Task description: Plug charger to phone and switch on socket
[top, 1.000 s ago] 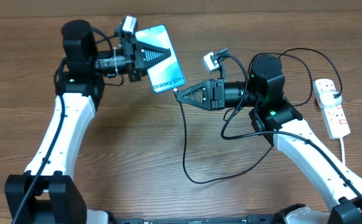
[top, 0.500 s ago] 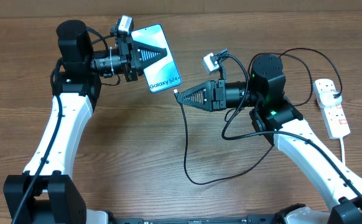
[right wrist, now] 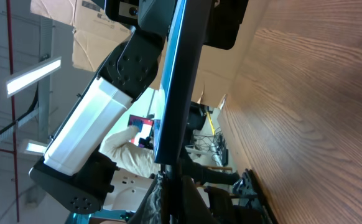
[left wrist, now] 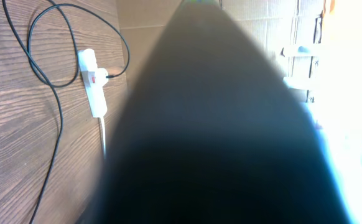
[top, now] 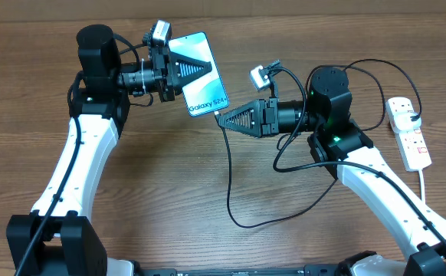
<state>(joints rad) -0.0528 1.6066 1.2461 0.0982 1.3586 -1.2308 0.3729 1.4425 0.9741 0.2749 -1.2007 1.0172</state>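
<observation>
Wood-grain tabletop carried the socket close to its right edge, lying lengthwise with a white plug in its far end and its white cord trailing toward the near edge. Whether its red switches were on or off could not be told.

The phone was off the tabletop, held in the air over the far part, left of centre. Its light blue screen faced up and its lower short edge was turned toward the right arm. The left fingers were clamped flat on it from the left, one black finger lying across the upper half of the screen. In the left wrist view a dark blur filled most of the frame, with the socket small beyond it.

The right fingers were pinched narrow on the plug end of the charger, their tips right at the phone's lower edge near its right corner. From there the thin black cable dropped toward the near edge, curved in a wide loop and ran back up under the right arm. In the right wrist view the phone stood edge-on directly in line with the plug tip. Whether the tip was seated in the port or only touching could not be told.
</observation>
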